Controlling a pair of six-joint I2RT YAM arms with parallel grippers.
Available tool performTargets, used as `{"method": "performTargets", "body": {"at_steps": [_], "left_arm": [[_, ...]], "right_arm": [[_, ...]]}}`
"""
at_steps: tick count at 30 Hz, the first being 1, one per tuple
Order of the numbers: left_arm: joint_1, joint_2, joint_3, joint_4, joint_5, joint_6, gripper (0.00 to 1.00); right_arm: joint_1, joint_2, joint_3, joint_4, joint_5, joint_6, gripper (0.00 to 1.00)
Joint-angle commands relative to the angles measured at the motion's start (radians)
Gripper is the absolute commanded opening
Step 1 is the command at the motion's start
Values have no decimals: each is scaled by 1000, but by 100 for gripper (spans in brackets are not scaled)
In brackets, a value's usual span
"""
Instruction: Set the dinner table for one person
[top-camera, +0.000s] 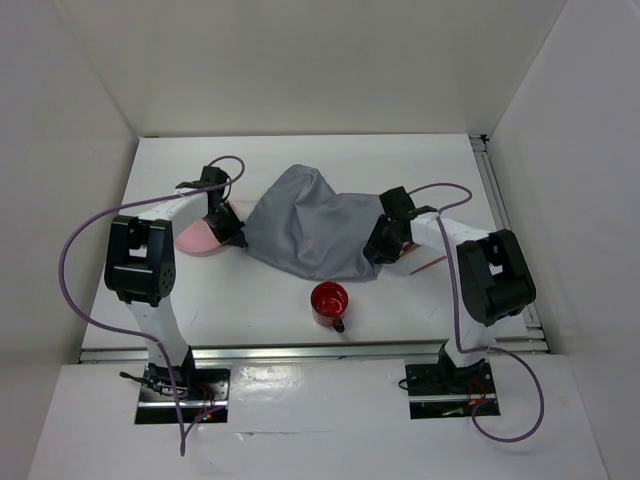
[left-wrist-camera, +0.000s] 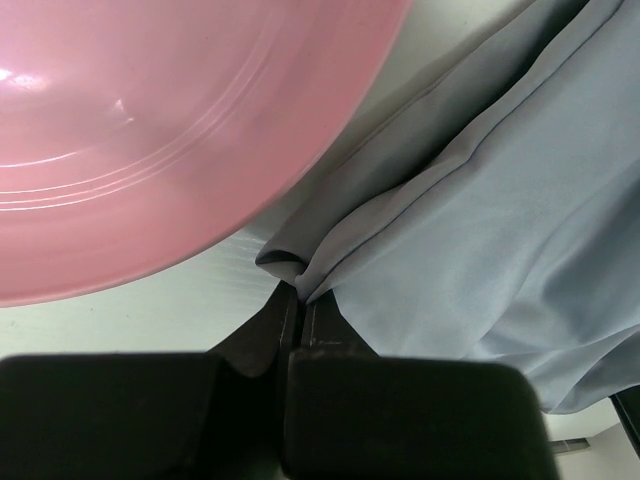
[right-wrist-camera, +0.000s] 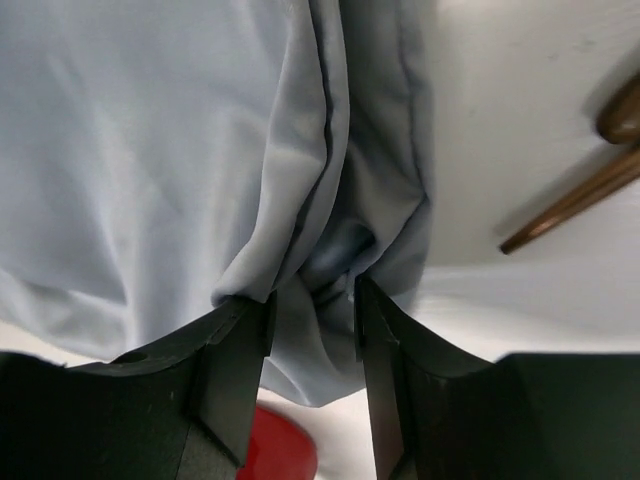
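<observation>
Nearest, arm bases (top-camera: 180, 385) are seen. Beyond them the table (top-camera: 400, 165), white and flat, is covered at its middle by a grey cloth (top-camera: 310, 235), which is stretched sideways between left gripper (top-camera: 232, 228) and right gripper (top-camera: 383, 243). From the left wrist, the left gripper is seen clenched on a cloth corner, beside a pink plate (left-wrist-camera: 150, 130). From the right wrist, the right gripper is seen released, with a cloth fold lying between its jaws.

Robot lab test cell: bare white walls (top-camera: 300, 60) box in dinner table (top-camera: 400, 310); aluminium rails (top-camera: 300, 352), purple cables (top-camera: 62, 265).
</observation>
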Motion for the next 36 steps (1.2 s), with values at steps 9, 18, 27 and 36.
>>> {"method": "performTargets", "body": {"at_steps": [9,18,27,36], "left_arm": [[1,-28,32,-19,6,25,0],[1,-28,32,-19,6,25,0],[13,-8,50,-48,-14,25,0],[13,-8,23,-28,4,25,0]], "right_arm": [[25,-39,-30,-78,158,2,30],[15,-28,-20,-83,190,2,0],[-86,-327,-79,-185,244,-78,0],[-207,-482,-279,-189,130,-49,16]]}}
